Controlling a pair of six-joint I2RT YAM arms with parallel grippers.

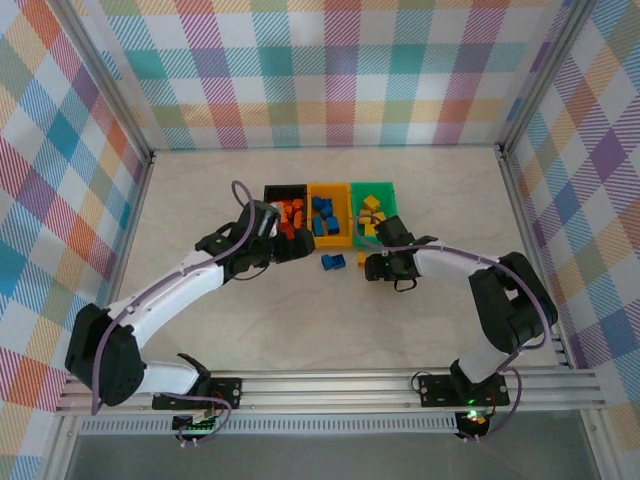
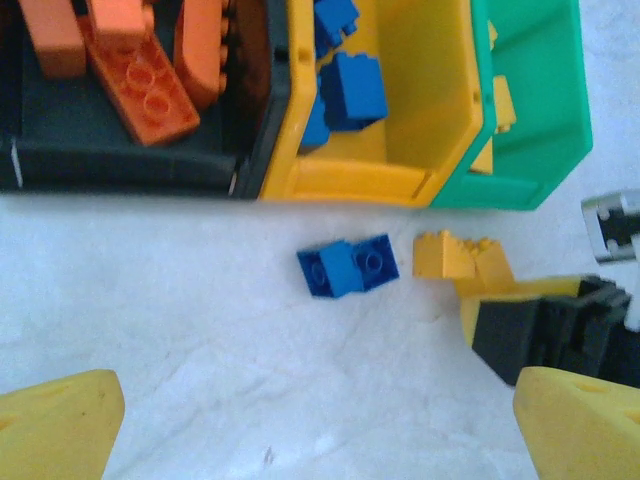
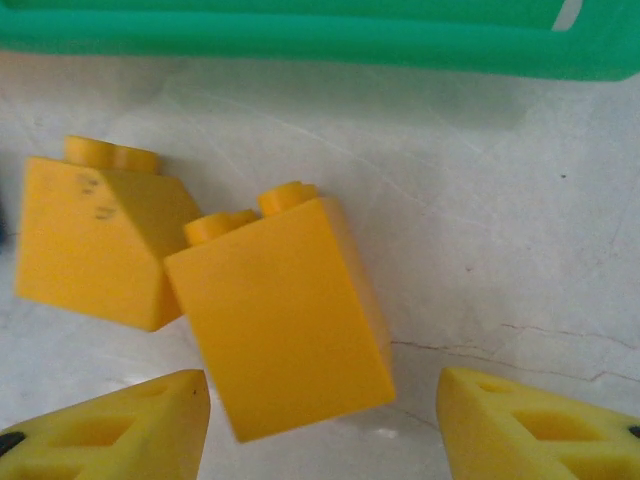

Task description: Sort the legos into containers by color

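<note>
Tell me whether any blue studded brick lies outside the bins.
Yes, two blue plastic studded bricks lie together on the white table before the yellow plastic bin.

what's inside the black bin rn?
Several orange-red bricks, piled and tilted, in the black bin; some dark floor shows beside them. Anything beneath the pile is hidden.

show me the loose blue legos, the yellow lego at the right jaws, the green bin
blue plastic bricks (image 2: 348,268), left wrist view, studded top
yellow sloped plastic brick (image 3: 285,320), right wrist view, broad face
green plastic bin (image 2: 535,110), left wrist view, inside wall
</note>
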